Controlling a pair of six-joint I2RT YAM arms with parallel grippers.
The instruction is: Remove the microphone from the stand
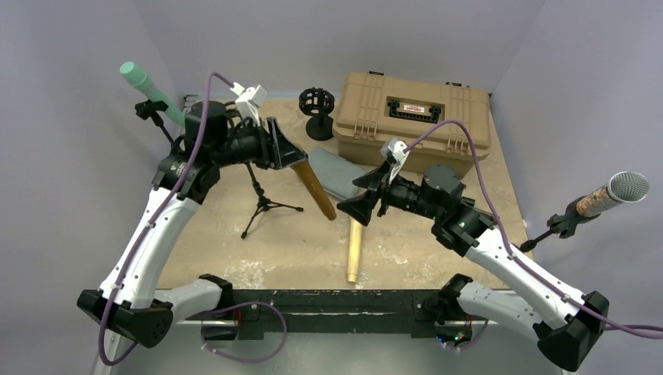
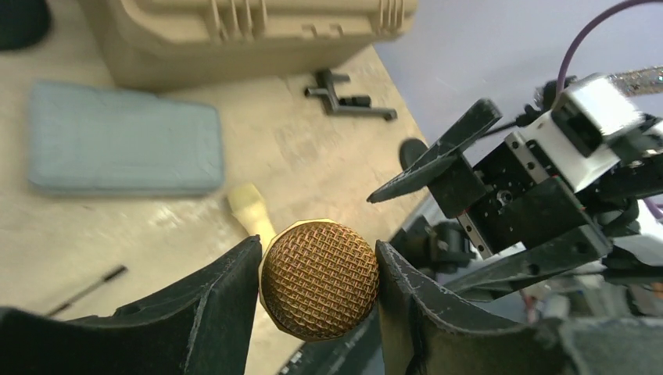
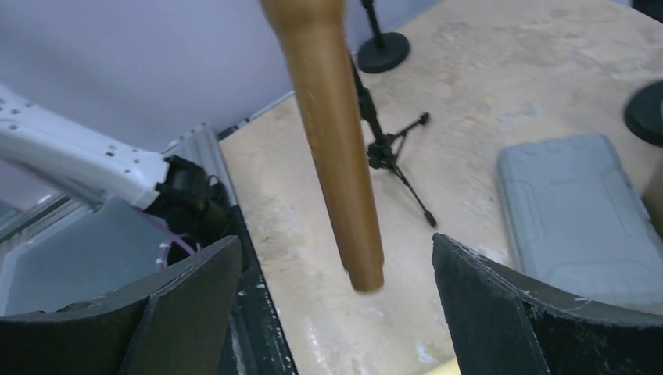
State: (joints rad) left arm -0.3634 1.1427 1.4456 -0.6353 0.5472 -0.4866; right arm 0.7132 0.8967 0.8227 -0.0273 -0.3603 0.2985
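A gold microphone hangs tilted in the air, its mesh head clamped between the fingers of my left gripper. Its brown handle points down between the wide-open jaws of my right gripper, which touch nothing. In the top view my right gripper sits just right of the handle's tail. The black tripod stand stands on the table left of the microphone and also shows in the right wrist view. Its top is hidden behind my left gripper.
A pale microphone lies on the table near the front. A grey pouch, a tan case and a black shock mount are at the back. A green microphone on a stand is far left, a silver-headed one far right.
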